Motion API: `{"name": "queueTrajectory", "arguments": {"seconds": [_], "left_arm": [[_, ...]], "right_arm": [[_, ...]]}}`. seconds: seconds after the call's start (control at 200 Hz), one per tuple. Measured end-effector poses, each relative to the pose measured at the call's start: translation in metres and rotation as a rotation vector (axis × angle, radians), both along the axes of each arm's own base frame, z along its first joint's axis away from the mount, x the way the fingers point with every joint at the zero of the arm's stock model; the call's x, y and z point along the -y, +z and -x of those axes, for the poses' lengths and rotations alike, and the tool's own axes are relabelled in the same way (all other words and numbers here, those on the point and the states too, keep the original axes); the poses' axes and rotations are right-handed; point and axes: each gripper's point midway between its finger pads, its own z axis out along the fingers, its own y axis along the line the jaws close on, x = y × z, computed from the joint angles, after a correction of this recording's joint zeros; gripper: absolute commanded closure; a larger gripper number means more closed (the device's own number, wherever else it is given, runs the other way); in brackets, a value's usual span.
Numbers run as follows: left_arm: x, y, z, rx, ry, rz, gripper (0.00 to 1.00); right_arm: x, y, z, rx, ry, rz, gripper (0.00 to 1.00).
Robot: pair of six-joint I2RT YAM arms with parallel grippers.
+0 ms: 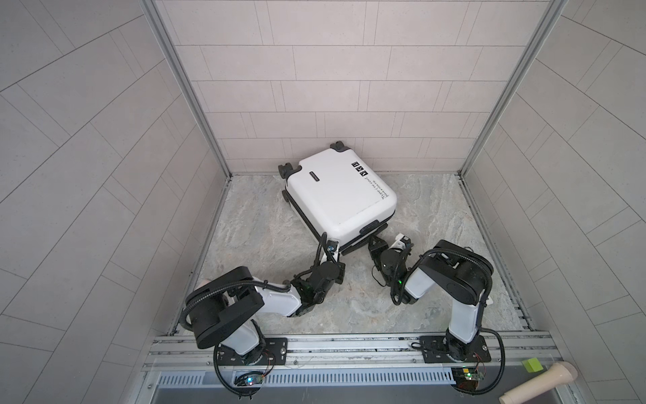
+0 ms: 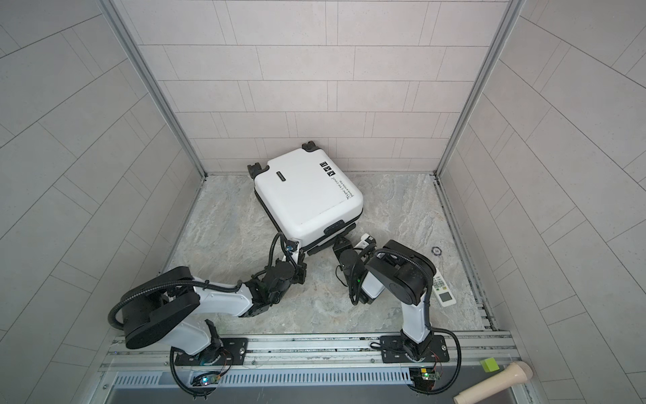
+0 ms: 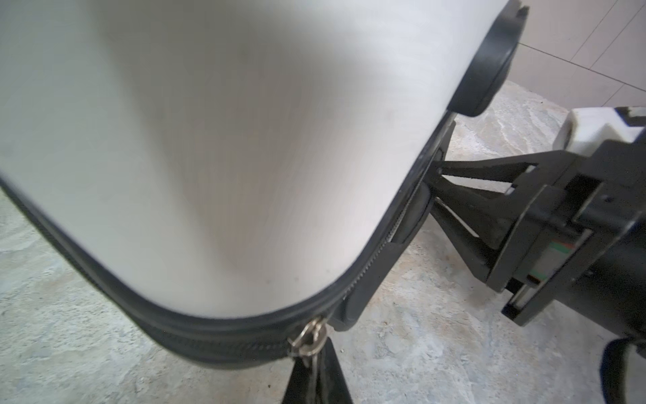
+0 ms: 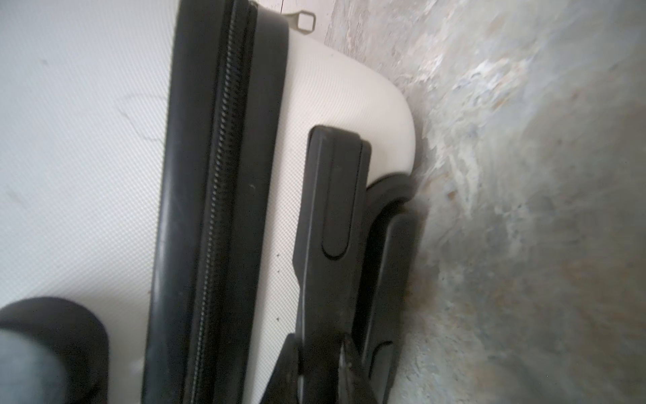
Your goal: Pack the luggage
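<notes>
The luggage (image 1: 339,196) (image 2: 307,196) is a white hard-shell suitcase that lies flat and closed near the back wall, wheels toward the wall. My left gripper (image 1: 332,249) (image 2: 294,250) (image 3: 316,362) is at its near corner, shut on the metal zipper pull (image 3: 309,341) of the black zipper band (image 3: 216,344). My right gripper (image 1: 373,245) (image 2: 338,245) (image 4: 321,353) is at the near side, shut on the black side handle (image 4: 332,210). In the left wrist view its fingers (image 3: 465,199) meet that handle. The inside of the luggage is hidden.
A white remote control (image 2: 443,292) lies on the marble floor behind the right arm, next to a small round disc (image 2: 435,250). A green block (image 1: 532,364) and a beige cylinder (image 1: 538,384) rest beyond the front rail. Tiled walls close in three sides.
</notes>
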Motion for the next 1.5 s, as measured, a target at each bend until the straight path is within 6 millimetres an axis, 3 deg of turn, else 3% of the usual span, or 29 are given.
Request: {"name": "queueTrajectory", "arguments": {"seconds": [0.22,0.67,0.926,1.081,1.346,1.501], "left_arm": [[0.009,-0.003,-0.007,0.028,0.015,-0.074,1.00],[0.023,-0.002,-0.013,0.006,0.015,-0.188,1.00],[0.020,-0.002,-0.012,-0.006,0.023,-0.147,1.00],[-0.008,-0.002,-0.004,-0.002,0.062,-0.093,1.00],[-0.080,-0.001,0.010,0.016,0.196,-0.011,1.00],[-0.097,-0.001,0.017,0.008,0.213,-0.029,1.00]], "right_arm": [[-0.004,0.000,-0.002,0.011,-0.027,-0.008,1.00],[0.008,-0.001,-0.006,0.021,-0.102,0.006,1.00],[0.008,-0.003,0.000,0.023,-0.085,0.022,1.00],[-0.017,-0.003,0.017,0.027,-0.009,0.026,1.00],[-0.085,-0.003,0.047,0.037,0.156,0.000,1.00],[-0.102,-0.002,0.049,0.044,0.192,-0.021,1.00]]}}
